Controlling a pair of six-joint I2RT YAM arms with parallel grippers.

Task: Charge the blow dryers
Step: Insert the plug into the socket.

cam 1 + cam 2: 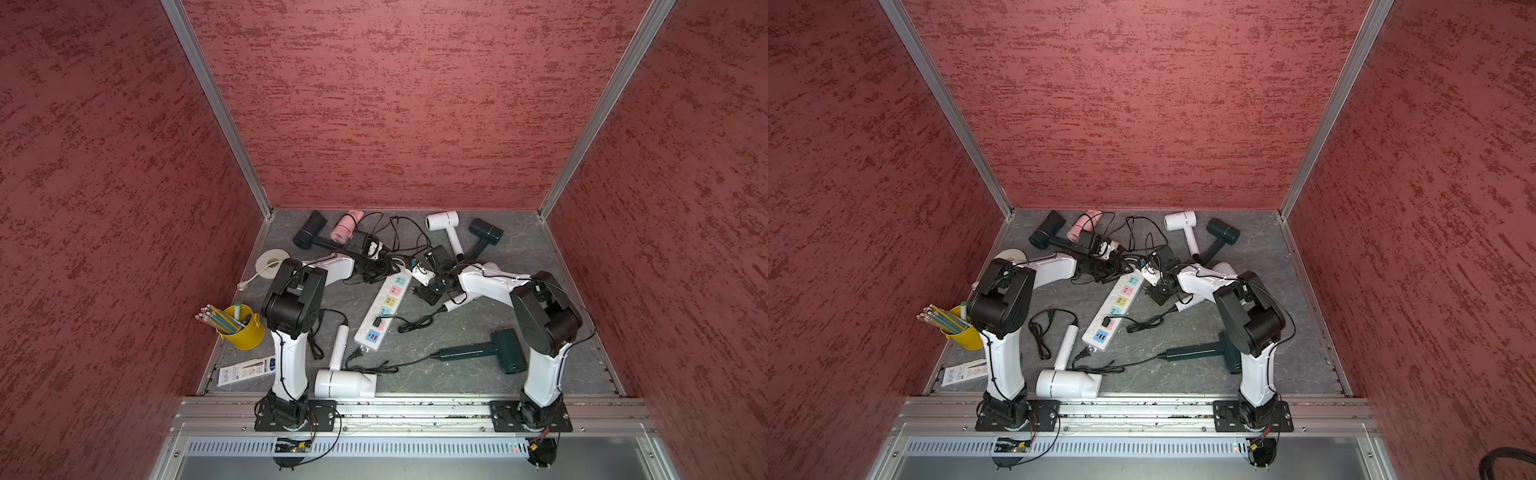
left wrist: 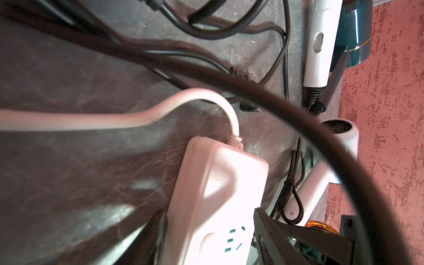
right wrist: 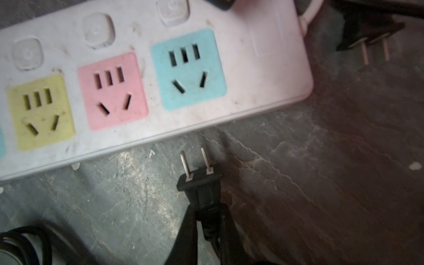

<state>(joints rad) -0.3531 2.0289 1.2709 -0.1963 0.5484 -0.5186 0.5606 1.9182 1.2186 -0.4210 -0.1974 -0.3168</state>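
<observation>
The white power strip (image 1: 384,309) (image 1: 1117,305) with pastel sockets lies slantwise mid-table. My left gripper (image 1: 388,270) (image 2: 210,212) has its jaws open around the strip's cord end (image 2: 218,183). My right gripper (image 1: 419,293) (image 3: 207,210) is shut on a black two-prong plug (image 3: 199,181), whose prongs point at the strip's edge below the blue socket (image 3: 188,68). Blow dryers lie around: white (image 1: 340,382) at the front, dark green (image 1: 498,351), white (image 1: 442,220), navy (image 1: 486,232), pink (image 1: 345,226) and black (image 1: 307,232) at the back. Black cords tangle between them.
A yellow bucket of pencils (image 1: 243,332), a roll of white tape (image 1: 272,264) and a flat box (image 1: 245,372) sit at the left. A small black plug (image 1: 376,322) sits in the strip. Another loose plug (image 3: 367,39) lies past the strip's end. Red walls enclose three sides.
</observation>
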